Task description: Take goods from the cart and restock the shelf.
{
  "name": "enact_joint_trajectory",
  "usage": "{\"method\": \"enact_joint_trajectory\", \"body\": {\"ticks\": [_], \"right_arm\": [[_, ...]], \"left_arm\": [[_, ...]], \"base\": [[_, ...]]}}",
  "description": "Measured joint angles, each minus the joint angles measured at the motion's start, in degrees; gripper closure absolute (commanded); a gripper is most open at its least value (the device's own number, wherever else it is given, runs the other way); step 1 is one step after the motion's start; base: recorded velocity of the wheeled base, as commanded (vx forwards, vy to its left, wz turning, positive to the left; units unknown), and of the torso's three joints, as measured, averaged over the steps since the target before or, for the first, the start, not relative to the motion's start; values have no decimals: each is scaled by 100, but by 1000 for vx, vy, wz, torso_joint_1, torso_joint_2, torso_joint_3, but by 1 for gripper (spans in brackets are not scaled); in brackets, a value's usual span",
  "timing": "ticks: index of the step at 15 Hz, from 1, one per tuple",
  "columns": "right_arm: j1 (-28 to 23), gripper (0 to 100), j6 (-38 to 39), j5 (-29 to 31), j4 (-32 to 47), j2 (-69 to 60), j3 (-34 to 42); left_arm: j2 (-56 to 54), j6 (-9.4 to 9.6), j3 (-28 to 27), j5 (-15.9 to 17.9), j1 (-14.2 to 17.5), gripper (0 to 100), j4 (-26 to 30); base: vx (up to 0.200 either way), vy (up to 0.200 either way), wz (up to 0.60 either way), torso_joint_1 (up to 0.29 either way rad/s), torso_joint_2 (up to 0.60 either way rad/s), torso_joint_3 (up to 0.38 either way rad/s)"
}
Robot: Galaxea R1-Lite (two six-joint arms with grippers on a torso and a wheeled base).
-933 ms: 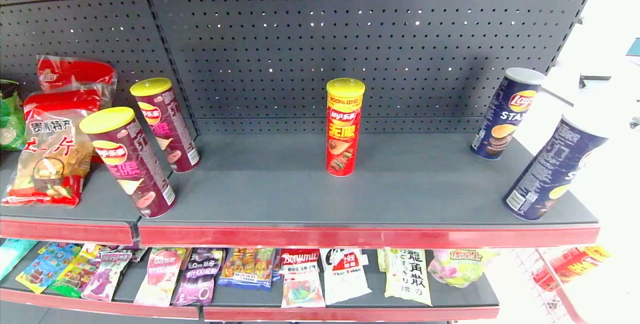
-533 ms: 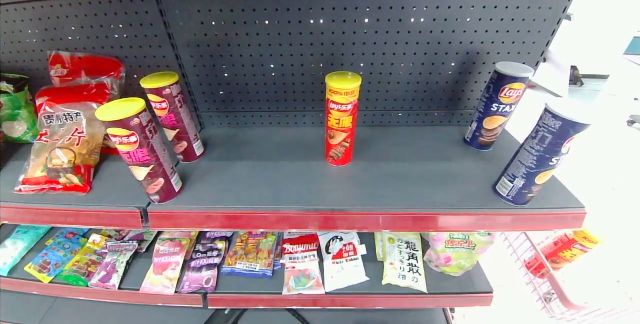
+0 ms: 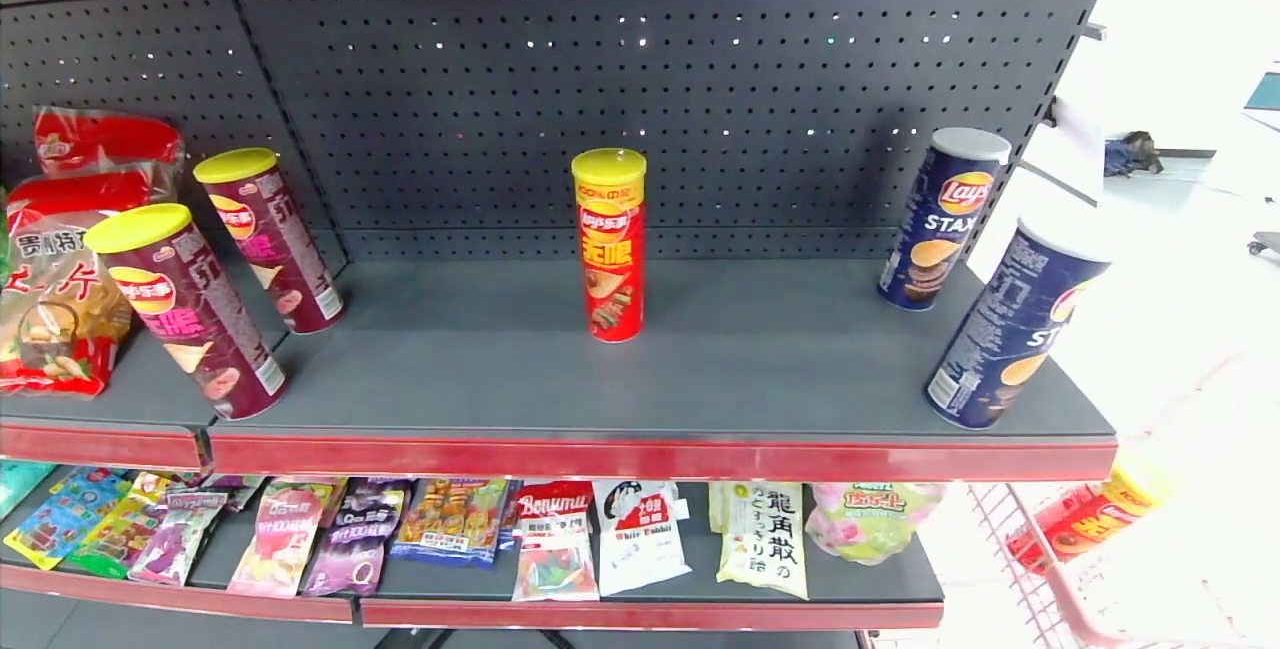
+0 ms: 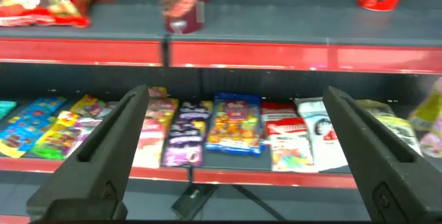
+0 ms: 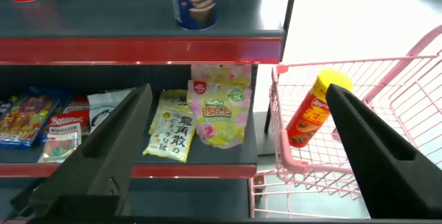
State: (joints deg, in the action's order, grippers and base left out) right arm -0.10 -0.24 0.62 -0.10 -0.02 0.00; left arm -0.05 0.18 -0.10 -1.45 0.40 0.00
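Note:
A grey shelf (image 3: 660, 399) with a red front strip carries a red chip can (image 3: 608, 244) in its middle. Two maroon cans (image 3: 185, 309) (image 3: 268, 239) stand at its left and two navy cans (image 3: 940, 219) (image 3: 1010, 324) at its right. A pink wire cart (image 5: 394, 92) beside the shelf's right end holds a red can with a yellow lid (image 5: 314, 110); the head view catches that cart (image 3: 1040, 569) at the lower right. My left gripper (image 4: 236, 96) is open and empty, facing the lower shelf. My right gripper (image 5: 239, 92) is open and empty, low near the shelf's right end and the cart.
Snack bags (image 3: 60, 299) fill the upper shelf's far left. The lower shelf (image 3: 650, 614) holds a row of several flat snack packets (image 3: 555, 539). A pegboard back panel (image 3: 640, 99) closes the shelf behind. Open bright floor lies to the right.
The whole head picture has shifted left and slightly down, so the camera has moved; more of the cart shows. The cans and bags on the shelf stand as before.

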Motion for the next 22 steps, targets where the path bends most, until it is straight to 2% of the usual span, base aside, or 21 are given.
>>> {"method": "enact_joint_trajectory", "body": {"ticks": [8,11,18,22], "right_arm": [[2,0,2,0,2,0,0],[2,0,0,2,2,0,0],[0,0,-5,-2,5,0,0],[2,0,0,0,0,0,0]], "left_arm": [[0,0,0,-2,1,0,-7],[0,0,0,-5,4,0,0],[0,-7,0,-10,1,0,0],[0,-9,0,-10,6,0,2]], "base": [[0,-200,0,2,2,5],[0,0,0,0,0,0],[0,0,-600,2,4,2],[0,0,0,0,0,0]]}}
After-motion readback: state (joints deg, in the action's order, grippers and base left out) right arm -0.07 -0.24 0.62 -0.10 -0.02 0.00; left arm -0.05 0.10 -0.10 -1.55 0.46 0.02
